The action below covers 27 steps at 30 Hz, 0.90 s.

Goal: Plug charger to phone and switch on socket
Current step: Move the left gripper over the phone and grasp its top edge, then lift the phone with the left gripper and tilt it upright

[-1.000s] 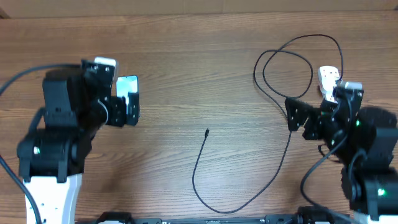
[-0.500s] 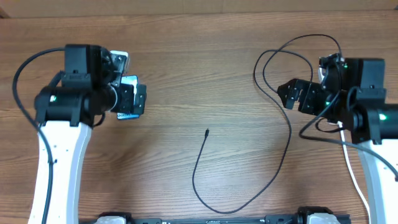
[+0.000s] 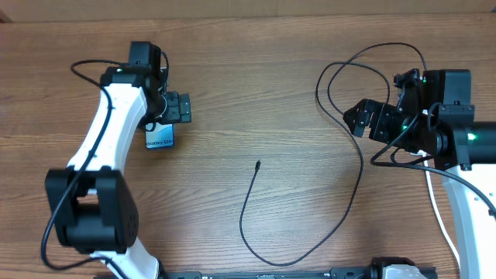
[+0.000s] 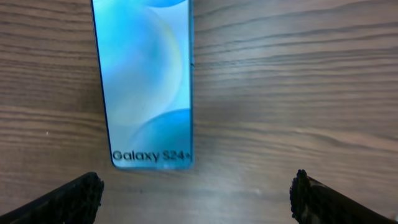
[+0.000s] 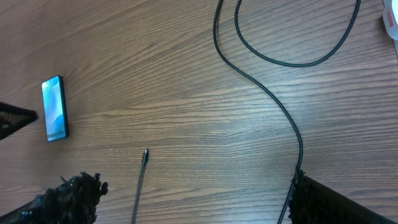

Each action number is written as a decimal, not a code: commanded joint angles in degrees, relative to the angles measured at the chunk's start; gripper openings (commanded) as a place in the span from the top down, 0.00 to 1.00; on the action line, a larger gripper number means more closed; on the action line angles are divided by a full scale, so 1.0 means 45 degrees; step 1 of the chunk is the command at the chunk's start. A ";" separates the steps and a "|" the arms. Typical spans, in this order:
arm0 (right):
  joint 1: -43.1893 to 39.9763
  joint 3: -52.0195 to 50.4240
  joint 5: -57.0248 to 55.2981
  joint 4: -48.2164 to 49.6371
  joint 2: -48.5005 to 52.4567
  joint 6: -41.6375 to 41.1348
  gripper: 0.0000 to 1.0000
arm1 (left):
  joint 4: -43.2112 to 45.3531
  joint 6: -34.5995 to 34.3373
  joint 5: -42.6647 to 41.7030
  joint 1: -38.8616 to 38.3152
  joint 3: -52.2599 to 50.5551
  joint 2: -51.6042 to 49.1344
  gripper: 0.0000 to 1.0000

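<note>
Two open grippers, nothing held. The left gripper hangs over the phone with its fingers spread wide and empty. The phone's lettered end lies just ahead of the left-hand finger, off the midline between the pair. In the past second this arm has come down over the phone, which looks not to have moved on the table.

The right gripper is likewise released. The charger cable runs right up to its right-hand finger, though contact cannot be told. The connector tip lies just ahead of the left-hand finger, between the two arms and well apart from the phone. Over the same second that arm has turned and sunk slightly and now covers most of the socket. Only a white corner of it shows, far beyond the right-hand finger in the wrist view. The cable's loops have kept their shape.

Judged from this, both arms have moved into position but no grasp has begun. The connector is not yet in the phone, and the socket switch looks untouched.
</note>
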<state>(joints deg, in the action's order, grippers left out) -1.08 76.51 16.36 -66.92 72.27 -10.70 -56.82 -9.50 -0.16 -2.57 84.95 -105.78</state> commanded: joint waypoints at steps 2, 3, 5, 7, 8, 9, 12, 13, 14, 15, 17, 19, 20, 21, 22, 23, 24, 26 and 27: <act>-0.0039 0.0335 0.0102 0.0010 -0.0039 0.0063 0.00 | 0.0413 0.0204 0.0831 0.0408 0.0272 -0.1355 0.00; -0.0039 0.0335 0.0102 0.0010 -0.0039 0.0063 0.00 | 0.0481 0.0369 0.0767 0.0549 0.0272 -0.1598 0.00; -0.0039 0.0335 0.0092 -0.0010 -0.0039 0.0063 0.00 | 0.0651 0.0738 0.0680 0.0840 0.0272 -0.2186 0.00; -0.0034 0.0335 0.0058 0.0000 -0.0039 0.0068 0.00 | 0.0787 0.0947 0.0690 0.0971 0.0272 -0.2754 0.00; -0.0039 0.0335 0.0058 0.0005 -0.0039 0.0063 0.00 | 0.0879 0.0942 0.0695 0.0991 0.0272 -0.3026 0.00; -0.0039 0.0335 0.0058 0.0000 -0.0039 0.0063 0.00 | 0.0971 0.0933 0.0695 0.0996 0.0272 -0.3225 0.00; -0.0034 0.0335 0.0063 -0.0102 -0.0039 0.0063 0.00 | 0.1307 0.0738 0.0651 0.0991 0.0272 -0.3905 0.00; -0.0034 0.0335 0.0063 -0.0155 -0.0039 0.0058 0.00 | 0.1375 0.0733 0.0602 0.0991 0.0272 -0.3993 0.01; -0.0034 0.0335 0.0063 -0.0214 -0.0039 0.0058 0.00 | 0.1462 0.0733 0.0539 0.0991 0.0272 -0.4070 0.00; -0.0034 0.0335 0.0063 -0.0257 -0.0039 0.0058 0.00 | 0.1545 0.0748 0.0476 0.0991 0.0272 -0.4138 0.00; -0.0034 0.0335 0.0063 -0.0311 -0.0039 0.0058 0.00 | 0.1719 0.0733 0.0408 0.0991 0.0267 -0.4143 0.00; -0.0034 0.0335 0.0063 -0.0330 -0.0039 0.0058 0.00 | 0.1899 0.0729 0.0389 0.0991 0.0267 -0.4143 0.00; -0.0034 0.0335 0.0063 -0.0335 -0.0039 0.0058 0.00 | 0.1923 0.0724 0.0389 0.0991 0.0262 -0.4143 0.00; -0.0034 0.0335 0.0063 -0.0345 -0.0039 0.0058 0.00 | 0.1943 0.0699 0.0364 0.0991 0.0267 -0.4143 0.00; -0.0034 0.0335 0.0063 -0.0350 -0.0039 0.0058 0.00 | 0.1962 0.0675 0.0364 0.0991 0.0262 -0.4143 0.01; -0.0034 0.0335 0.0063 -0.0345 -0.0039 0.0058 0.00 | 0.1967 0.0646 0.0359 0.0986 0.0262 -0.4143 0.02; -0.0034 0.0335 0.0063 -0.0345 -0.0039 0.0058 0.00 | 0.1967 0.0578 0.0364 0.0981 0.0267 -0.4143 0.04; -0.0034 0.0335 0.0068 -0.0345 -0.0039 0.0053 0.00 | 0.1938 0.0578 0.0355 0.0981 0.0267 -0.4143 0.09; -0.0034 0.0335 0.0068 -0.0345 -0.0039 0.0053 0.00 | 0.1889 0.0578 0.0355 0.0967 0.0262 -0.4143 0.10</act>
<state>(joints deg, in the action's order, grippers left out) -1.08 76.51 16.34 -68.58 72.27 -10.68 -48.18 -6.90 1.30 2.13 86.04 -121.58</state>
